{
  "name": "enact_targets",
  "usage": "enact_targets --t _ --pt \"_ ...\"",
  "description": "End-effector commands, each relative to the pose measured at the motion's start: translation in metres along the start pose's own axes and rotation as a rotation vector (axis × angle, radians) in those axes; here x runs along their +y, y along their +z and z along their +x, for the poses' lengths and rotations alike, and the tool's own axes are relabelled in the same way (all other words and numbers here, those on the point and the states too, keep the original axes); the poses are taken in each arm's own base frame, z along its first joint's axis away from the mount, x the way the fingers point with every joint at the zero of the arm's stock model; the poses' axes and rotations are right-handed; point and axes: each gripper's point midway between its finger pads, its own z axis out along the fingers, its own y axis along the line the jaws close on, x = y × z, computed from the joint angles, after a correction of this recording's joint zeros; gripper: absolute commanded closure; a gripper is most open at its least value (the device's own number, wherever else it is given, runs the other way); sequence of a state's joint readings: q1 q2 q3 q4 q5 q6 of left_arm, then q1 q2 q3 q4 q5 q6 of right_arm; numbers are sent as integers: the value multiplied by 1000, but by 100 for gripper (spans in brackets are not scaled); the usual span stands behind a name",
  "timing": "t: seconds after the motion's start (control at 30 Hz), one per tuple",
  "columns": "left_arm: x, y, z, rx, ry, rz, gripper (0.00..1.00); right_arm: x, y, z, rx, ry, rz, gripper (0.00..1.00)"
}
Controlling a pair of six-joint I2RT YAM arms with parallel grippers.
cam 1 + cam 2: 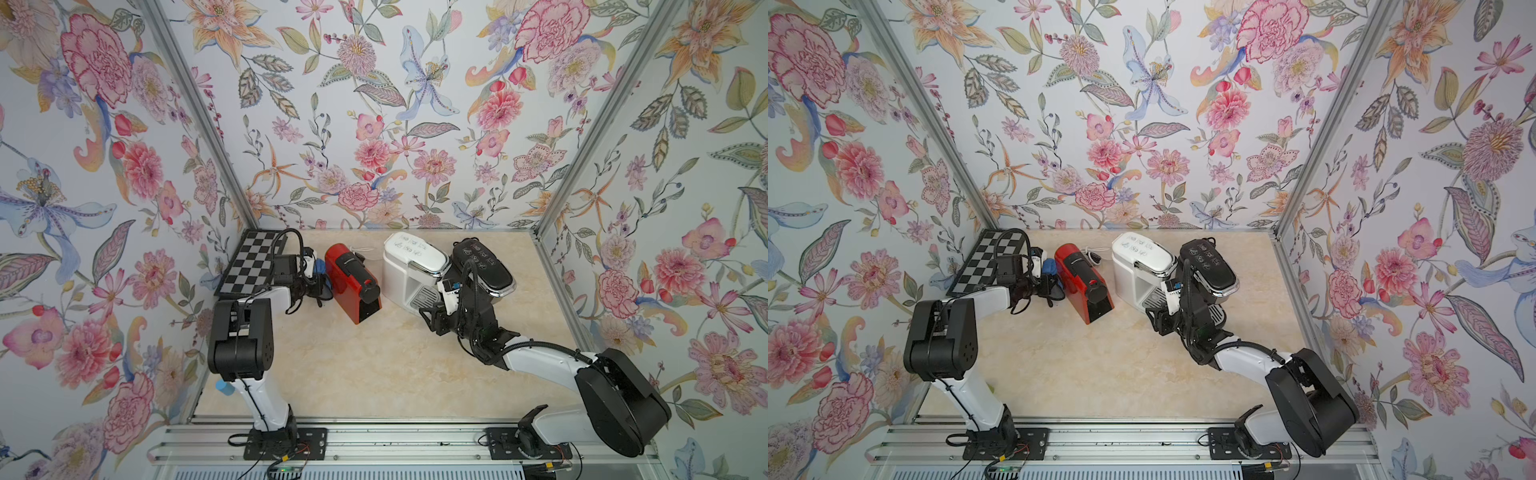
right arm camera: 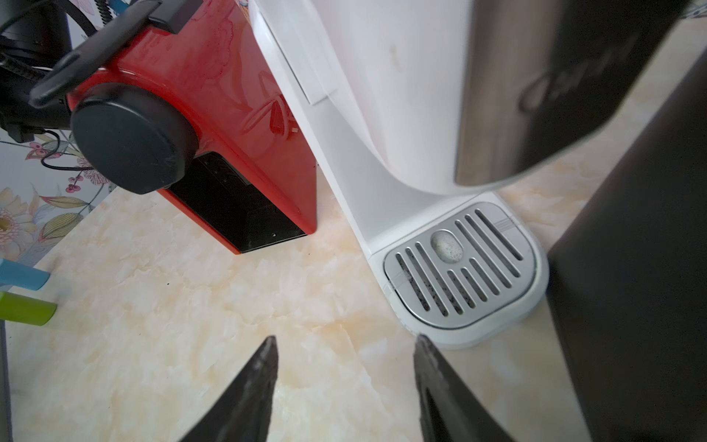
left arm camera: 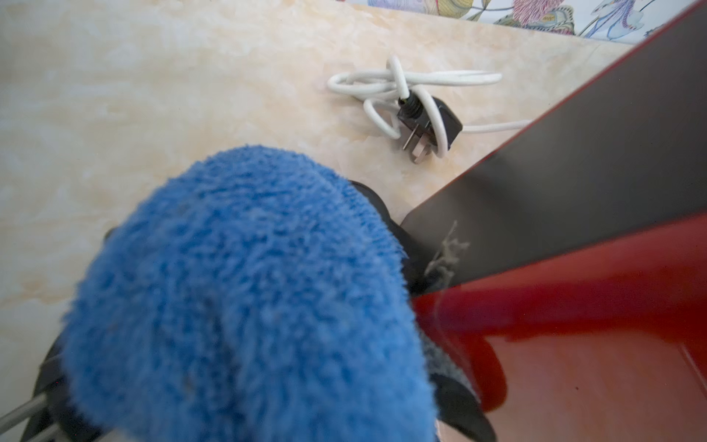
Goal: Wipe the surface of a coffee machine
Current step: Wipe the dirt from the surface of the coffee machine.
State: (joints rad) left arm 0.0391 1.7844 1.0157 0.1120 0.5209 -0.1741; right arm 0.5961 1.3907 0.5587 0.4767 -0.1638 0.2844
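In both top views a red coffee machine (image 1: 353, 282) (image 1: 1084, 282) stands at the back of the table. A white coffee machine (image 1: 411, 266) and a black one (image 1: 482, 266) stand to its right. My left gripper (image 1: 322, 276) is shut on a fluffy blue cloth (image 1: 321, 267) (image 3: 245, 298), which rests against the red machine's left side (image 3: 574, 325). The cloth hides most of the fingers (image 3: 463, 405). My right gripper (image 2: 346, 340) (image 1: 430, 320) is open and empty, low over the table just in front of the white machine's drip tray (image 2: 459, 264).
A checkerboard (image 1: 249, 266) leans at the back left. A coiled white power cord with plug (image 3: 413, 99) lies behind the red machine. Blue (image 2: 23, 275) and green (image 2: 26, 308) items sit at the table's left edge. Floral walls enclose three sides.
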Motion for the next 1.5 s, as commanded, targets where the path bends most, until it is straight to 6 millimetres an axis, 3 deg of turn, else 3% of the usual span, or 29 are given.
enact_targets --t 0.0,0.17,0.4,0.6,0.77,0.87,0.97,1.23,1.37,1.47 --pt "-44 -34 -59 -157 67 115 100 -2 1 -2 -18 -2 10 42" --pt "-44 -49 -65 -230 79 84 100 -2 1 -1 -16 1 8 42" --pt "-38 -11 -7 -86 -9 126 100 -3 0 -2 -20 2 12 42" --pt "-36 6 39 -4 -66 121 100 -3 0 -2 -19 3 13 42" --pt "-29 15 66 83 -90 95 100 -3 0 -2 -18 4 13 42" --pt "-31 12 59 64 -83 98 100 -3 0 -1 -19 5 12 41" --pt "-35 -3 32 4 -64 84 100 -3 0 -2 -20 7 10 42" --pt "-70 -72 -44 -207 11 36 100 -5 1 -1 -19 8 17 41" --pt "-85 -101 -55 -298 9 3 100 -5 2 0 -13 8 19 41" --pt "-90 -109 -49 -333 -25 0 100 -6 4 2 -8 11 17 42"
